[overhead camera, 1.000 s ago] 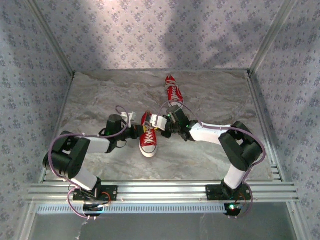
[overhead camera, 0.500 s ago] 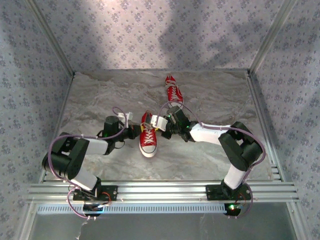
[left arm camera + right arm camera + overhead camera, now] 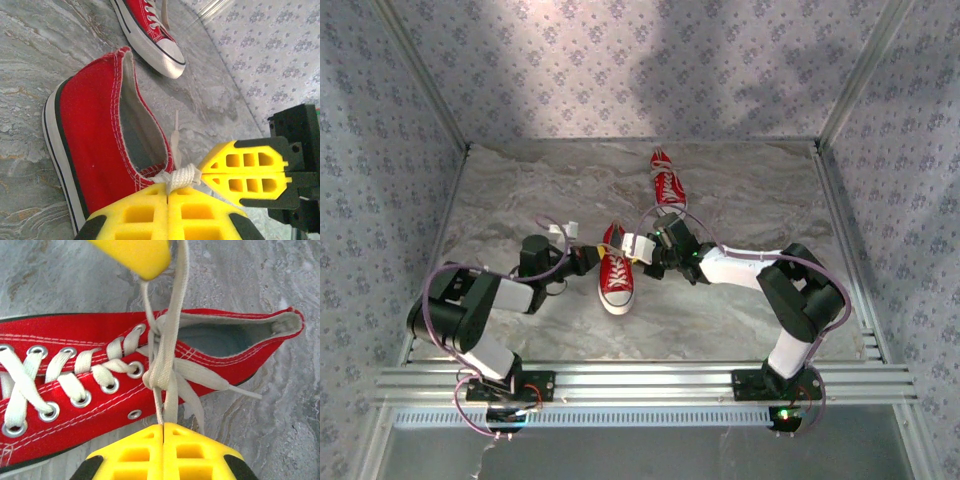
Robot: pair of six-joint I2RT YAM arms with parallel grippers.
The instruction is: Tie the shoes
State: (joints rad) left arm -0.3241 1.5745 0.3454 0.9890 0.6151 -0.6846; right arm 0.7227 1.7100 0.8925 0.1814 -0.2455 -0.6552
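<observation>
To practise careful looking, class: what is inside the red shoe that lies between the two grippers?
Inside the shoe a pale grey lining shows at the heel end, with nothing visible lying there. Further toward the toe, the inside is covered by the white laces.

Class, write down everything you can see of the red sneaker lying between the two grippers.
The near shoe is a red canvas low-top with white stitching, metal eyelets, white rubber sole and toe cap, toe toward the arms. It stands on its sole on the marbled table. Its white laces cross in a loose knot at the top eyelets; the left gripper and right gripper each pinch a strand.
</observation>
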